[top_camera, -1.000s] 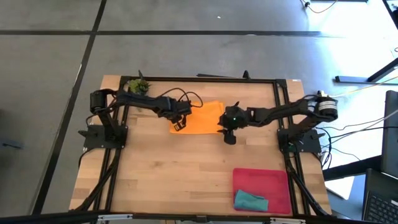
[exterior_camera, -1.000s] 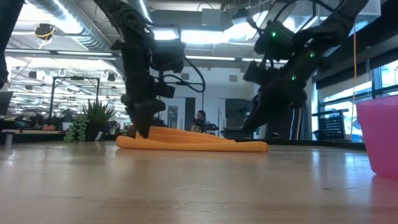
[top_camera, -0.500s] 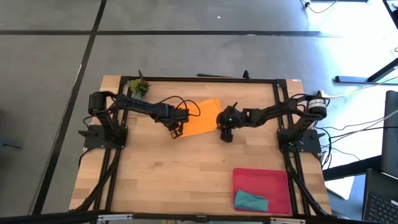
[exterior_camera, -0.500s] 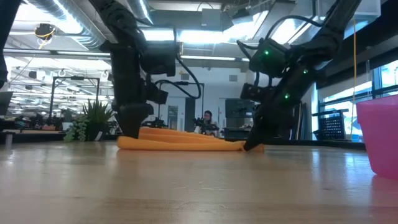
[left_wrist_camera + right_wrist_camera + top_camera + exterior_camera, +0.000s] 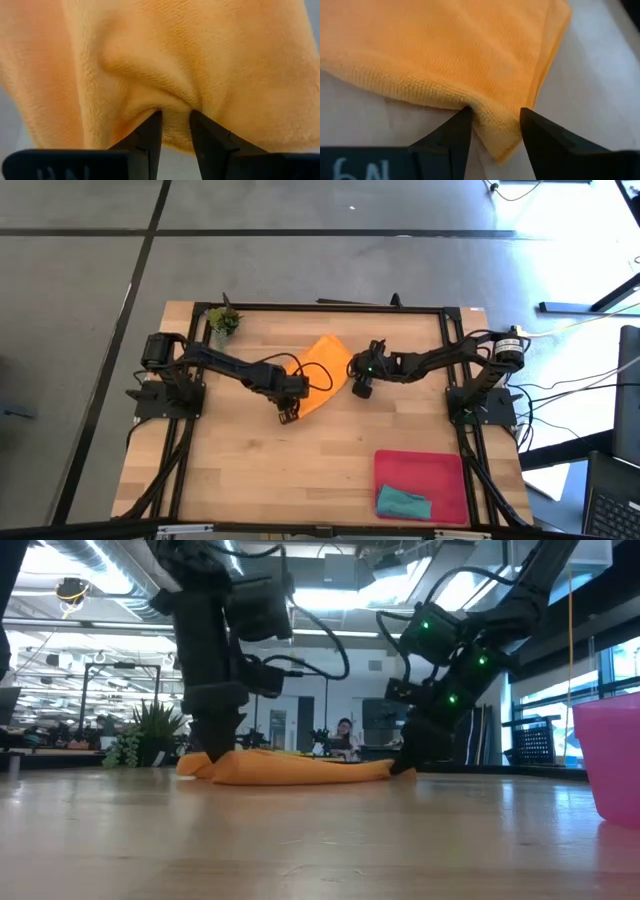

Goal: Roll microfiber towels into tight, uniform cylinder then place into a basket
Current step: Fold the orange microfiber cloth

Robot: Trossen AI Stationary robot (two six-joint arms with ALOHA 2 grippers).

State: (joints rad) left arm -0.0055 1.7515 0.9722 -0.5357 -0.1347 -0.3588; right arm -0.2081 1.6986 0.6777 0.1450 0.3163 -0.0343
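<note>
The worktop (image 5: 250, 470) carries the basket (image 5: 440, 465) at its near right corner, with the teal towel (image 5: 403, 503) already bunched inside at the basket's near left end. The orange towel (image 5: 318, 375) lies folded toward the far edge, about midway along it, its long axis slanting from far right to near left between the two arms. The left gripper (image 5: 289, 412) sits at the towel's near left end, fingers clamped on a pinch of orange cloth in its wrist view. The right gripper (image 5: 361, 388) is at the towel's right edge; its fingers (image 5: 451, 135) straddle a thick corner fold, and they seem to be nipping it, though contact is not certain. With each gripper at an opposite end, rolling should run along that slanted axis, and neither arm is clearly nearer.
</note>
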